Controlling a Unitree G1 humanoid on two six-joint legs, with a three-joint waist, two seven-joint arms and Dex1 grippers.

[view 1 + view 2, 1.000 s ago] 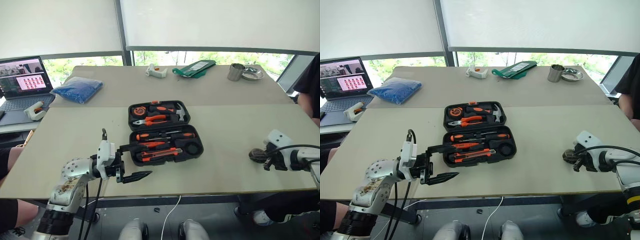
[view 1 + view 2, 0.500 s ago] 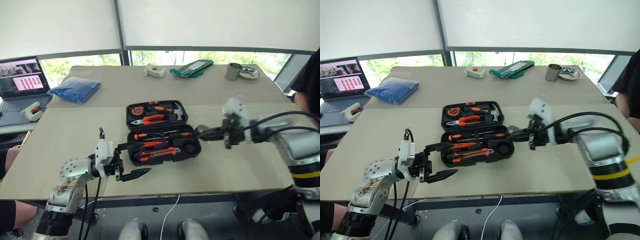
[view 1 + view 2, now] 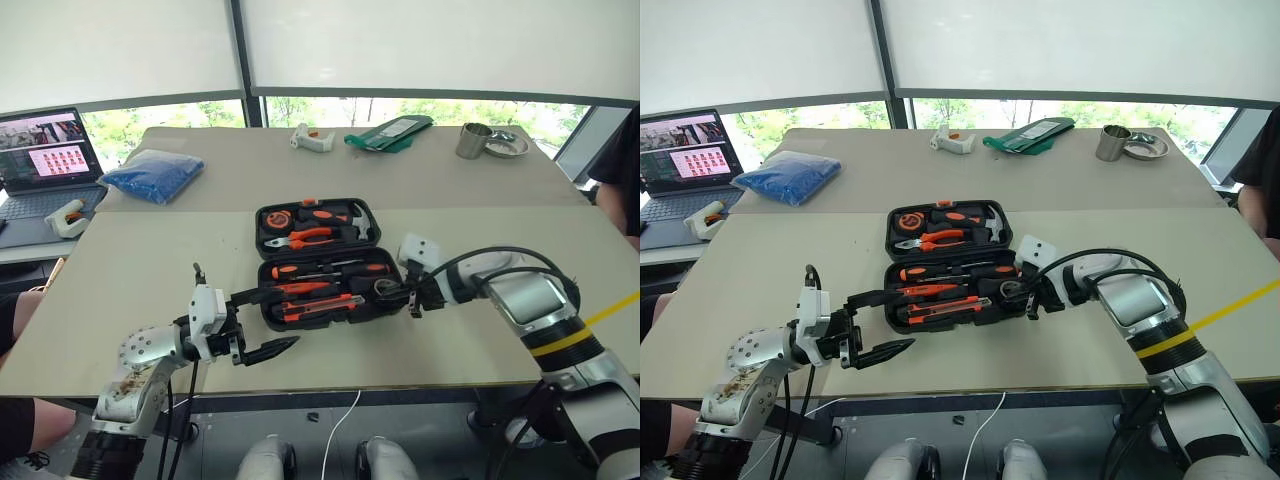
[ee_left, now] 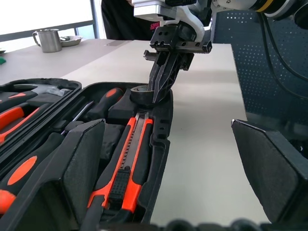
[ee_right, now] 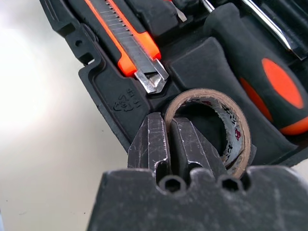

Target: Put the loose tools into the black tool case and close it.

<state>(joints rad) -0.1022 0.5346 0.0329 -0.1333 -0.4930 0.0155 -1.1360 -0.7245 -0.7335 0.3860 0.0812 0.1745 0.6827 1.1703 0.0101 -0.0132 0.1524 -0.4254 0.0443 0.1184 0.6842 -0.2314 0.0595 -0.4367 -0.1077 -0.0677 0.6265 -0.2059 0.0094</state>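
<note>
Currently, at our far left sits a laptop (image 3: 45, 160), with a blue bag (image 3: 153, 175) beside it on the table (image 3: 150, 260). Our left gripper (image 3: 262, 322) hangs at the table's near edge, at roughly 8 o'clock from the black tool case (image 3: 322, 263), its two fingers spread wide and holding nothing; the upper finger reaches to the case's near-left corner.

The case lies open at the table's centre, both halves flat. The far half holds orange-handled tools. The near half holds two screwdrivers (image 3: 330, 270) and a slim orange driver (image 3: 300, 288) in slots, and the utility knife (image 4: 127, 163) along the front edge, blade end toward the tape roll (image 5: 219, 127).

The tape roll is at the near half's right end, at 3 o'clock from the knife. Our right gripper (image 5: 175, 144) has its fingers pinched together on the roll's wall, one finger outside and one inside the ring.

At 12 o'clock beyond the case lies a white gun-shaped item (image 3: 310, 139), and at 1 o'clock a metal cup (image 3: 472, 140).
</note>
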